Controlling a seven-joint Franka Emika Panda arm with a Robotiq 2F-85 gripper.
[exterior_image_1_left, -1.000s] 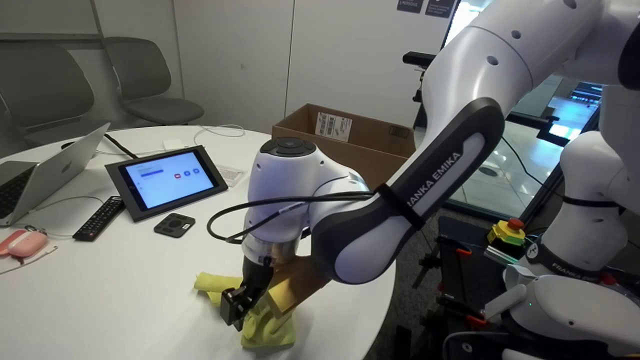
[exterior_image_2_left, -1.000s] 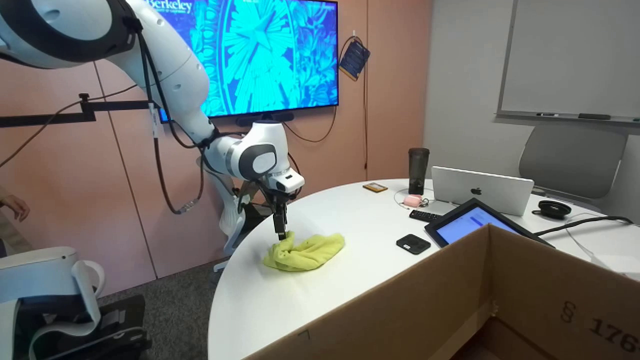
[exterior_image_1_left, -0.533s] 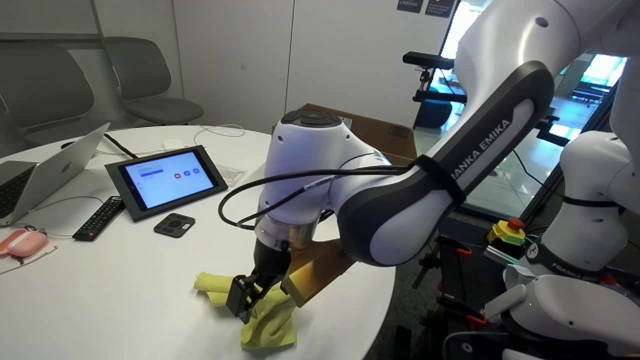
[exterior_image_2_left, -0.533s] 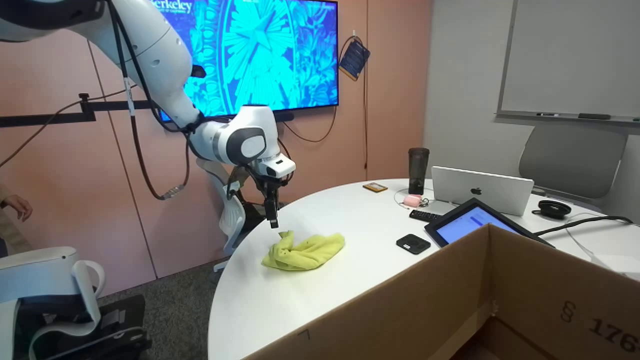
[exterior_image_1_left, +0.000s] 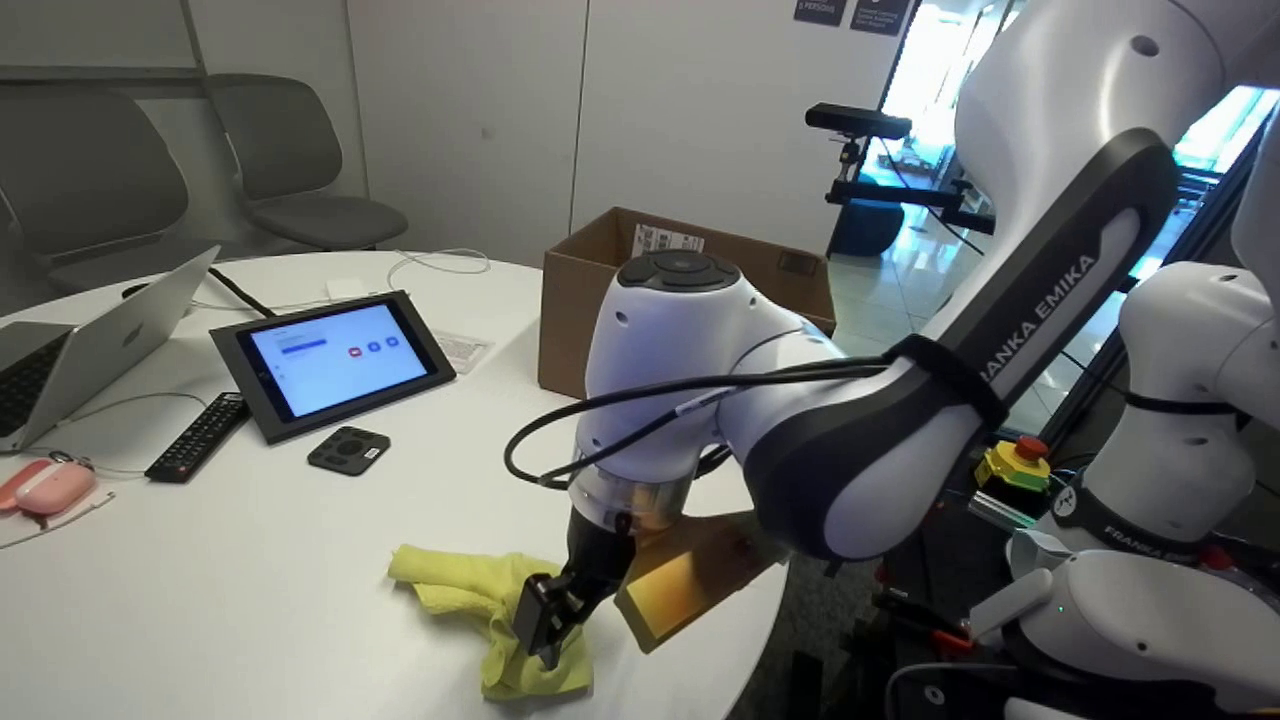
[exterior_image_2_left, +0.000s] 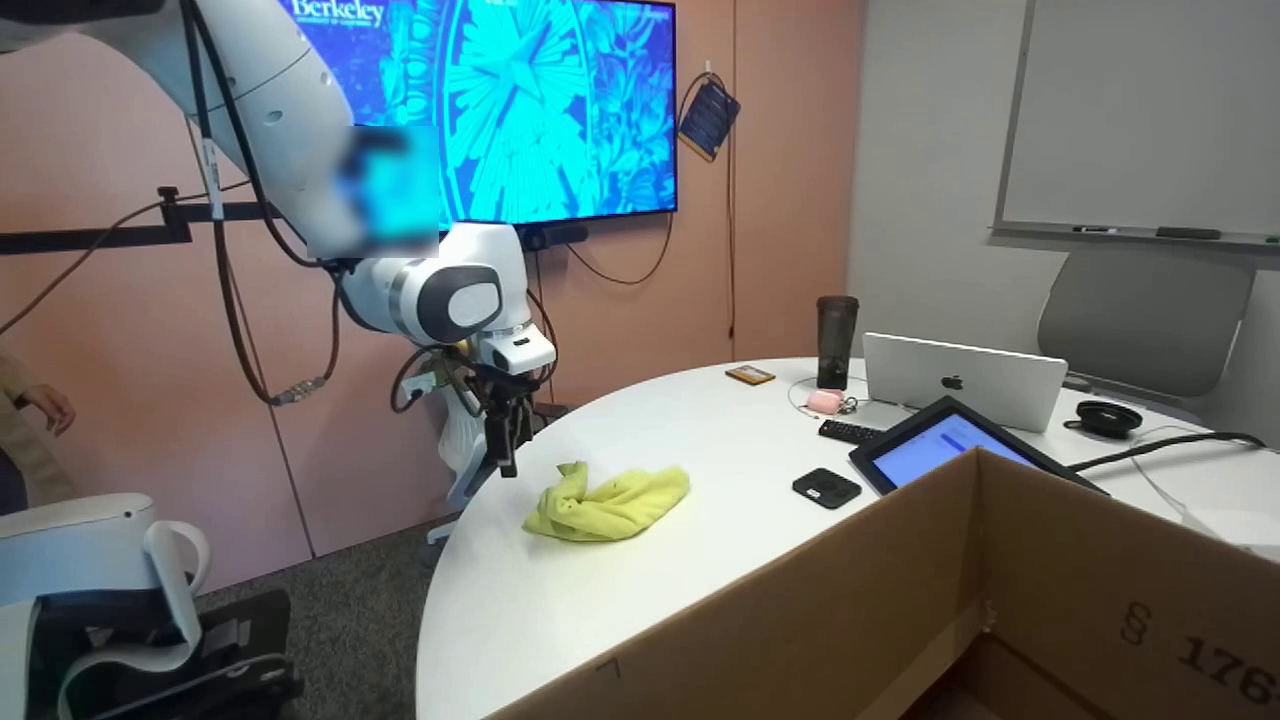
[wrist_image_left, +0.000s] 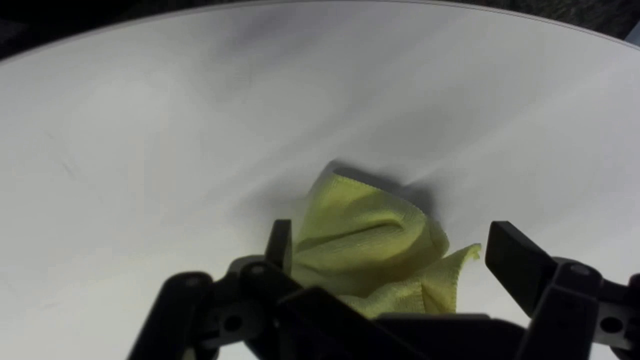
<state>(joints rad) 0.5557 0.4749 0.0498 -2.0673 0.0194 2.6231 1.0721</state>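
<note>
hanging over the white table (exterior_image_2_left: 540, 620), the gripper (wrist_image_left: 392, 250) has its jaws wide apart. the yellow-green cloth (exterior_image_2_left: 607, 505) lies crumpled on that table, showing between the jaws in the wrist view; the tips look just clear of it. farther across sit a small black device (exterior_image_1_left: 349, 450), a remote (exterior_image_1_left: 198, 437) and a tablet (exterior_image_1_left: 340, 360), with a cardboard box (exterior_image_2_left: 840, 600) also in both exterior views.
</note>
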